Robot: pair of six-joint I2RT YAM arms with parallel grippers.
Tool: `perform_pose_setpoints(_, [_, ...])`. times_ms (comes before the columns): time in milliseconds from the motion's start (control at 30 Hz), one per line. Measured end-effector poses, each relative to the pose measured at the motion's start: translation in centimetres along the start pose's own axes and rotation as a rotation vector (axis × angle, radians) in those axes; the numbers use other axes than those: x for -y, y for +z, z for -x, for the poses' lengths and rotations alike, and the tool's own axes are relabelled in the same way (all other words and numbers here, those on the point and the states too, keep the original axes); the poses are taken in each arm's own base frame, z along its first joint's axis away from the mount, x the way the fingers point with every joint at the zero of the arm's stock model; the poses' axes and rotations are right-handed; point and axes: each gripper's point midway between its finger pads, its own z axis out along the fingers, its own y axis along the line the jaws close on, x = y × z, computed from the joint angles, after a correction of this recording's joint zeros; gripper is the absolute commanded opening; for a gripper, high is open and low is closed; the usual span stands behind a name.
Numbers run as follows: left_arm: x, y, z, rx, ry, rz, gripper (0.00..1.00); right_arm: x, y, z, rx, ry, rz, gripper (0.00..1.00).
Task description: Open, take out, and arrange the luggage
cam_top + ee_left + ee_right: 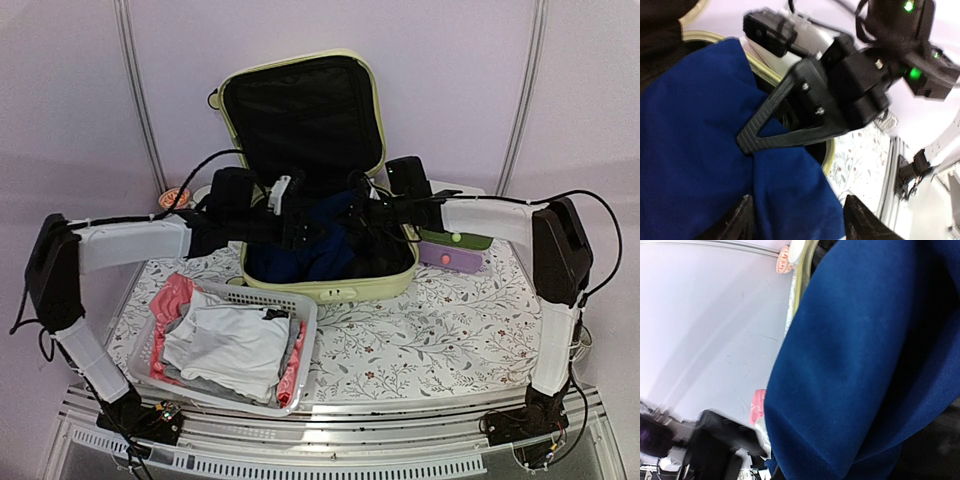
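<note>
The luggage [335, 291], a pale yellow-green hard-shell suitcase, lies open at the table's middle back with its black-lined lid [300, 110] standing up. A dark blue garment [300, 262] bulges out of its lower half. Both grippers meet over it. In the left wrist view my left gripper [802, 222] is open, its fingers spread either side of the blue garment [690, 150]. My right gripper [747, 141] pinches a fold of that cloth between its closed black fingers. The blue garment [865, 365] covers the middle and right of the right wrist view and hides the right fingers there.
A white slatted basket [265, 296] holding folded white, grey and pink clothes stands at the front left. A small box with green and purple drawers [455, 250] sits right of the suitcase. A round orange-and-white object [175, 197] lies at the back left. A floral cloth [430, 330] covers the table.
</note>
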Motion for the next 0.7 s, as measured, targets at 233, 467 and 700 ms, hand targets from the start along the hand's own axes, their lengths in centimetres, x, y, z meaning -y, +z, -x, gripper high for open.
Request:
perform_pose_setpoints(233, [4.8, -8.9, 6.8, 0.202, 0.158, 0.142, 0.84, -2.9, -0.6, 0.9, 0.045, -0.011, 0.039, 0.02])
perform_pose_setpoints(467, [5.6, -17.5, 10.0, 0.334, 0.193, 0.321, 0.85, -10.4, -1.9, 2.0, 0.121, -0.111, 0.139, 0.02])
perform_pose_setpoints(700, [4.7, -22.4, 9.7, 0.354, 0.188, 0.464, 0.87, -19.6, -4.9, 1.0, 0.192, -0.256, 0.265, 0.02])
